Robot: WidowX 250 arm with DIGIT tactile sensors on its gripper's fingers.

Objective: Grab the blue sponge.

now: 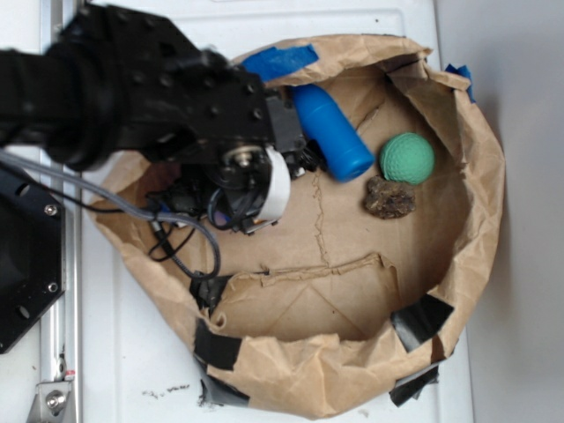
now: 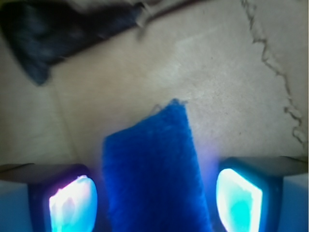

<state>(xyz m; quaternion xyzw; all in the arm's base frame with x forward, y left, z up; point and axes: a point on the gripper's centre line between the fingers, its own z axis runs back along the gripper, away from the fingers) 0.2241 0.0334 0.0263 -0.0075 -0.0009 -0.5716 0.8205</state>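
- Blue and matte, the blue sponge (image 2: 154, 169) fills the lower middle of the wrist view: a flat strip lying on the brown paper (image 2: 145, 82), its frayed far end pointing away from the camera.
- We see it sitting between the two fingers (image 2: 72, 200) of the gripper (image 2: 155, 198), with a gap of paper or shadow showing on either side – so the jaws stand apart, straddling the pad and holding nothing as yet, as far as we can judge.
- That placement makes sense to us: the sponge is thin and lies flat, so the fingers must come down on both long edges before any squeeze can catch it.
- In the exterior view the sponge itself is hidden under the black arm (image 1: 132, 88), which reaches in from the left over the rim of the paper bag (image 1: 352, 370) and turns its wrist downward at the bag's left side.
- The bag's rolled-down walls, patched with black tape (image 1: 421, 319), probably serve as a pen to keep loose things from straying (a guess, not something shown).
- The blue bottle lies right beside the gripper, and well apart from it – toward the far side of the bag – lie the green ball (image 1: 407, 158) and a brown lump (image 1: 389, 197) just beside the ball; none of them crowds the grasp.
- Blue tape (image 1: 280, 60) sticks to the bag's upper rim.
- We judge the approach close to done; closing on the pad is what remains.
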